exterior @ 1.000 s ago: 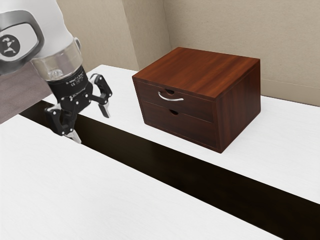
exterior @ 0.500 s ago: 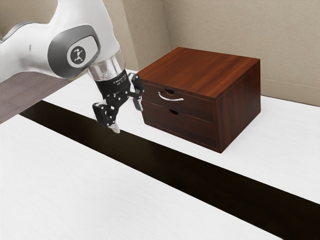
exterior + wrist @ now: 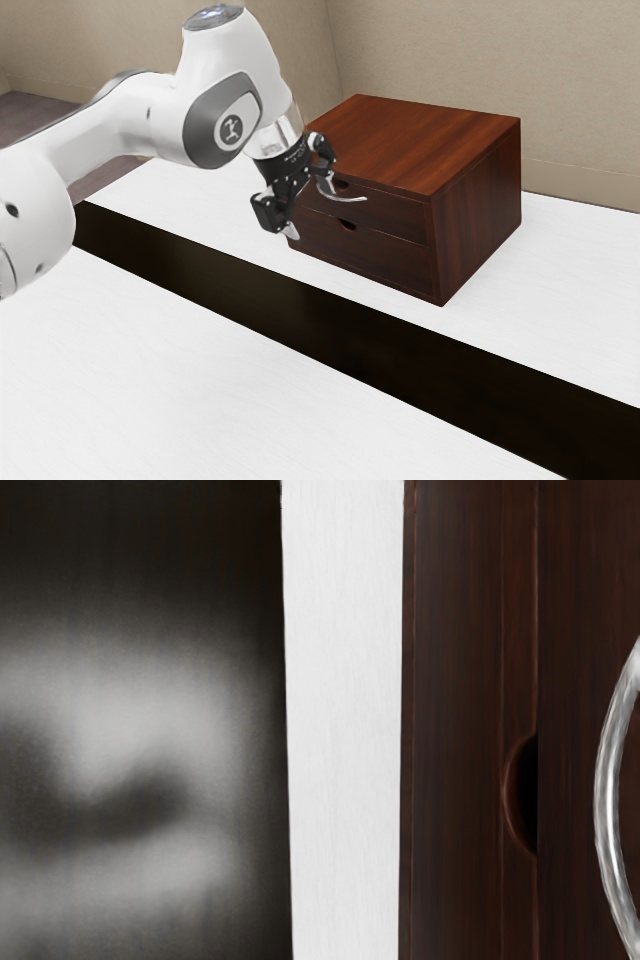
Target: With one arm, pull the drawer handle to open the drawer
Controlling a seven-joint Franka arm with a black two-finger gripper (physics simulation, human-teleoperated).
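A dark wooden cabinet (image 3: 420, 145) with two drawers stands on the white table (image 3: 560, 300). The upper drawer (image 3: 395, 210) carries a curved silver handle (image 3: 343, 195) and sits flush with the cabinet front, as does the lower drawer (image 3: 375, 250). My gripper (image 3: 309, 208) is open just in front of the drawer fronts, at the handle's end toward the exterior view's left; one fingertip (image 3: 327, 186) is close beside the handle, the other (image 3: 291, 232) hangs lower. In the wrist view the handle (image 3: 612, 810) curves past a finger notch (image 3: 522, 792) in the wood.
A wide black strip (image 3: 400, 350) crosses the table in front of the cabinet. A beige wall (image 3: 560, 80) rises behind it. White tabletop (image 3: 200, 400) spreads in the foreground. In the wrist view a white table band (image 3: 340, 720) runs beside the drawer front.
My arm has swung toward the exterior view's right, carrying the open gripper from over the black strip up to the cabinet front beside the handle. The drawers have not moved.
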